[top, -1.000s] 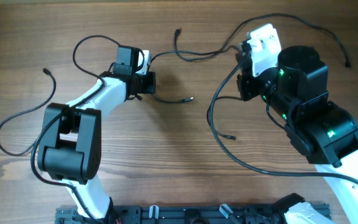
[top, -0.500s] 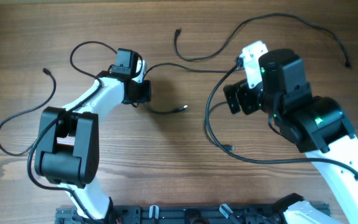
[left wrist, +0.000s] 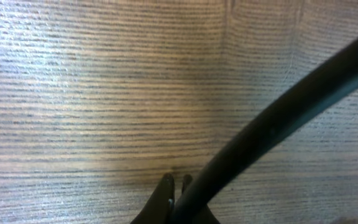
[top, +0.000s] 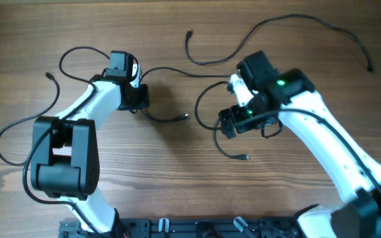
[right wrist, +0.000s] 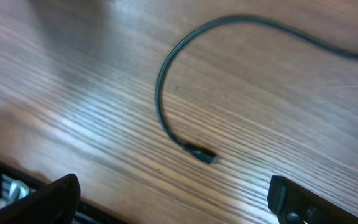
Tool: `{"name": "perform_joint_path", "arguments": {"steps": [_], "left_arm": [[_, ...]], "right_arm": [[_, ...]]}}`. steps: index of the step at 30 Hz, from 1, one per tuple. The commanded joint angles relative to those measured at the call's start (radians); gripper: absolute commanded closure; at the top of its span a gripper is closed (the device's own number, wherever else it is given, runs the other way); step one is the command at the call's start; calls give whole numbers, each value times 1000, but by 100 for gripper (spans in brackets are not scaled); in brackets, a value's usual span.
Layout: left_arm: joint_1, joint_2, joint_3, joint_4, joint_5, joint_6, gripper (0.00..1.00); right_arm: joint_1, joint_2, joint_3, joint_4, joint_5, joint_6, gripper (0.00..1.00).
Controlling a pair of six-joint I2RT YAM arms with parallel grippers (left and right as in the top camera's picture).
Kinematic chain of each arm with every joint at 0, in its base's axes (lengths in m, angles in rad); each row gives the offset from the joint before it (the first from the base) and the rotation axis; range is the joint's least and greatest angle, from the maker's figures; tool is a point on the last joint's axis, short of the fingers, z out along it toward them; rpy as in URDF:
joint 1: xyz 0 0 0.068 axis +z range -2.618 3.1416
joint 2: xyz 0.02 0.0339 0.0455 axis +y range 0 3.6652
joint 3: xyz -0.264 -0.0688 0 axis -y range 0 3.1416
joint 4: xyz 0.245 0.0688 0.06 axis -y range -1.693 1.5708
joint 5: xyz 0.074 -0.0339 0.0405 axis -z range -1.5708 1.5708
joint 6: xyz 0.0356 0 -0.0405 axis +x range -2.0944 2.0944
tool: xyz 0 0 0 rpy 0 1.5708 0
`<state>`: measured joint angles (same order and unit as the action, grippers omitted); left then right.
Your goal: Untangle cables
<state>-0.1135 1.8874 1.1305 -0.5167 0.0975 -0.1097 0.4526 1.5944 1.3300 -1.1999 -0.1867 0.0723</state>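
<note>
While the left gripper [top: 137,102] pinches one cable [left wrist: 278,112] tight over the table [top: 177,192], the right gripper [top: 233,125] hangs with its fingers [right wrist: 55,196] spread wide above a loose cable end [right wrist: 201,154]. More cables [top: 290,17] lie across the wood near both arms.

Top-down overhead; two close, tableward wrist views

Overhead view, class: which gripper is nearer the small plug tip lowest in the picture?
Right. The open right gripper is close beside that plug tip; the left gripper, gripping a thin black cable, sits far across the table.
</note>
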Motion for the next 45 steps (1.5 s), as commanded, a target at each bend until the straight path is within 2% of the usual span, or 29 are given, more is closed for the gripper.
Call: {"name": "perform_joint_path", "arguments": {"steps": [1,12,14,16,22,23,27,31,35,38,40,45], "left_arm": [[43,-29,0,15,-24,-3,96],[191,-29,0,19,-9,-35,96],[201,-29,0,18,-9,-37,96],[204,-29,0,18,-9,-37,96],[203,-29,0,3,-9,-37,96],[203,-29,0,0,-9,-37,96],[203,-29,0,-1,-9,-37,96],[203,-29,0,-2,-9,-36,96],[203,-29,0,-5,-9,-36,96],[203,-29,0,-4,-10,-36,96],[203,-29,0,-4,-9,-36,96],[203,-29,0,-4,-9,-36,96]], "right_arm": [[13,82,-2,-9,-72,-125,2],[13,137,-3,7,-114,-309,4],[13,137,-3,21,-115,-303,4],[13,137,-3,48,-115,-239,4],[13,138,-20,182,-58,79,6],[13,141,-37,216,-4,175,6],[13,150,-151,356,60,375,6],[13,151,-229,468,60,447,9],[14,151,-230,436,5,243,8],[14,151,-230,342,-127,3,3],[14,151,-230,264,-148,-102,2],[14,151,-274,227,-69,-183,2]]}}
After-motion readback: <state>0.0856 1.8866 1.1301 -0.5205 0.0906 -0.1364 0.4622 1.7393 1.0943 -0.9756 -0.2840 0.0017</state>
